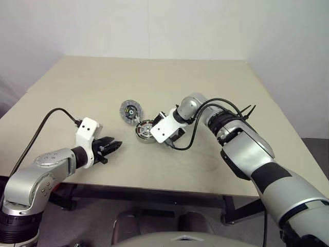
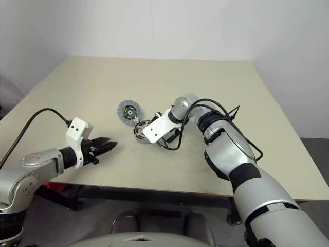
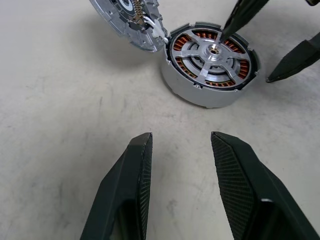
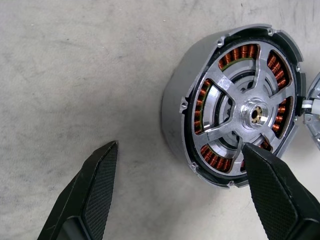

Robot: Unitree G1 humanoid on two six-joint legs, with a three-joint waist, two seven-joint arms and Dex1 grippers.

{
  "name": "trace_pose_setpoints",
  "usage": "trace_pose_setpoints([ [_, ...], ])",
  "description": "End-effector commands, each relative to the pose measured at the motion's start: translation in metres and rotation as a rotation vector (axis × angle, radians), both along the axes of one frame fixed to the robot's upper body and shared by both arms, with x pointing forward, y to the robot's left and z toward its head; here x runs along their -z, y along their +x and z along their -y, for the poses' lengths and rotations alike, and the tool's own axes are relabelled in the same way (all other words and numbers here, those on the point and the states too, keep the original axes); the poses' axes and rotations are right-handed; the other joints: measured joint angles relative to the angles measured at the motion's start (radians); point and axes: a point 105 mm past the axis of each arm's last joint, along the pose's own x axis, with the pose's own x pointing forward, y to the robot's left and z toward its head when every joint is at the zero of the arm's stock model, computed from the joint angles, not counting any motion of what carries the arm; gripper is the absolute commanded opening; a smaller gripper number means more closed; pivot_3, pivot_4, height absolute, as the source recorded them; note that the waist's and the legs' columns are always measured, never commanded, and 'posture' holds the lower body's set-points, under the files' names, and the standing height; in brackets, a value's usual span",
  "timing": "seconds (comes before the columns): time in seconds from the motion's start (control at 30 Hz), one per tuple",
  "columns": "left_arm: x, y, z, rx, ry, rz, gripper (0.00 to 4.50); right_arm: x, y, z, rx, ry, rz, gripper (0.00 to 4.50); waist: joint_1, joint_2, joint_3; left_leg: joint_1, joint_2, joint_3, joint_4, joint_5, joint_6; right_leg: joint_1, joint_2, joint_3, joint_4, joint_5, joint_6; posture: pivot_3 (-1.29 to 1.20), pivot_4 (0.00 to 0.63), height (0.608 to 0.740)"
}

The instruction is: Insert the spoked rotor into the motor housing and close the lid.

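Motor housing [image 4: 235,105]: round silver-walled ring, copper windings visible through the cut-outs; stands on the tabletop [image 1: 103,82] at frame centre in the head views, open face up.

Spoked rotor [image 3: 212,52]: already seated inside the housing, hub at centre, spokes running out to the rim. Insertion judged done; closing remains.

Lid [image 1: 130,110]: round cap with notched edge, up and left of the housing in the head views, tilted on edge. In the left wrist view its lower rim meets the housing rim, where a small white part sits between them; whether this is a hinge or plain contact cannot be told. The coming move turns on this: the lid lies on the far-left side of the housing and would have to swing down toward the lower right, over the rotor.

Right claw [image 4: 180,190]: released, fingers spread wide, empty. Sits directly at the housing, coming in from the right of the head views. One fingertip overlaps the rotor face near the hub, the other stands off the outer wall. Nearer arm by far, but it lies across the lid's closing path.

Left claw [image 3: 180,150]: half spread, empty, lower left in the head views, well apart from the housing and pointing toward it. Bare tabletop between.
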Motion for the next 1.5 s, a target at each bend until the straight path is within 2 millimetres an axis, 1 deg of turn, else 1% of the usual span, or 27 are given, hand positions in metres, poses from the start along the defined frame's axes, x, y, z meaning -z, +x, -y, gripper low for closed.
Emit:
trace_pose_setpoints([
  [0.03, -0.007, 0.0, 0.003, 0.007, 0.004, 0.04, 1.97, -0.005, 0.0, 0.006, -0.044, -0.029, 0.031, 4.46, -0.001, 0.0, 0.0, 0.0, 0.0, 0.0, 0.0, 0.0, 0.0, 0.0, 0.0, 0.0, 0.0, 0.0, 0.0, 0.0, 0.0, 0.74],
  [0.13, -0.007, 0.0, 0.004, 0.006, 0.005, 0.043, 1.97, -0.001, -0.001, 0.008, -0.049, -0.05, 0.025, 4.46, -0.002, 0.0, 0.0, -0.001, 0.0, 0.0, 0.0, 0.0, 0.0, 0.0, 0.0, 0.0, 0.0, 0.0, 0.0, 0.0, 0.0, 0.74],
  [0.3, -0.008, 0.002, 0.006, 0.007, 0.009, 0.054, 1.97, 0.01, 0.003, 0.014, -0.019, -0.085, 0.051, 4.46, -0.008, 0.0, 0.0, 0.001, 0.0, 0.0, 0.0, 0.0, 0.0, 0.001, 0.0, 0.0, 0.0, 0.0, 0.0, 0.0, 0.0, 0.74],
  [0.57, -0.007, 0.001, 0.005, 0.001, 0.019, 0.058, 1.97, 0.015, 0.001, 0.02, -0.082, -0.154, 0.089, 4.46, -0.009, 0.0, 0.0, 0.009, -0.001, 0.0, 0.0, 0.0, 0.0, 0.008, 0.0, 0.0, 0.0, 0.0, 0.0, 0.0, 0.0, 0.74],
  [0.73, -0.007, 0.002, 0.006, 0.0, 0.018, 0.062, 1.97, 0.009, 0.003, 0.018, -0.111, -0.165, 0.119, 4.46, -0.009, 0.0, 0.0, 0.015, -0.002, -0.001, 0.0, -0.001, 0.001, 0.015, -0.001, 0.0, 0.0, -0.003, 0.006, 0.0, 0.0, 0.74],
  [0.93, -0.006, 0.003, 0.009, 0.002, 0.013, 0.066, 1.97, 0.002, 0.006, 0.017, -0.119, -0.183, 0.14, 4.46, -0.009, 0.0, 0.0, 0.014, -0.002, -0.001, 0.0, -0.001, 0.001, 0.015, -0.001, 0.0, 0.0, -0.003, 0.006, 0.0, 0.0, 0.74],
  [1.07, -0.003, 0.002, 0.013, 0.006, 0.009, 0.065, 1.97, -0.008, 0.009, 0.016, -0.146, -0.196, 0.177, 4.46, -0.009, 0.0, 0.0, 0.014, -0.002, -0.001, 0.0, -0.001, 0.001, 0.015, -0.001, 0.0, 0.0, -0.003, 0.005, 0.0, 0.0, 0.74],
  [1.2, -0.002, 0.002, 0.014, 0.005, 0.005, 0.066, 1.97, -0.017, 0.005, 0.013, -0.212, -0.206, 0.185, 4.46, -0.012, 0.0, 0.0, 0.012, -0.001, -0.001, 0.0, -0.001, 0.001, 0.013, 0.0, 0.0, 0.0, -0.002, 0.002, 0.0, 0.0, 0.74],
  [1.27, -0.003, 0.003, 0.014, 0.005, 0.005, 0.069, 1.97, -0.018, 0.005, 0.012, -0.226, -0.21, 0.188, 4.46, -0.015, 0.0, 0.0, 0.01, -0.001, -0.001, 0.0, -0.001, 0.002, 0.01, 0.0, 0.001, 0.0, 0.0, 0.0, 0.0, 0.0, 0.74],
  [1.4, -0.004, 0.005, 0.014, 0.001, 0.006, 0.077, 1.97, -0.016, 0.005, 0.009, -0.232, -0.213, 0.199, 4.46, -0.015, 0.0, 0.0, 0.0, -0.001, -0.001, 0.0, -0.001, 0.002, 0.0, 0.0, 0.001, 0.0, 0.0, -0.001, 0.0, 0.0, 0.74],
  [1.5, -0.003, 0.004, 0.014, -0.001, 0.006, 0.077, 1.97, -0.019, 0.005, 0.004, -0.236, -0.194, 0.209, 4.46, -0.016, 0.0, 0.0, -0.001, -0.001, -0.001, 0.0, -0.001, 0.002, 0.0, 0.0, 0.001, -0.001, 0.0, -0.001, 0.0, 0.0, 0.74],
])
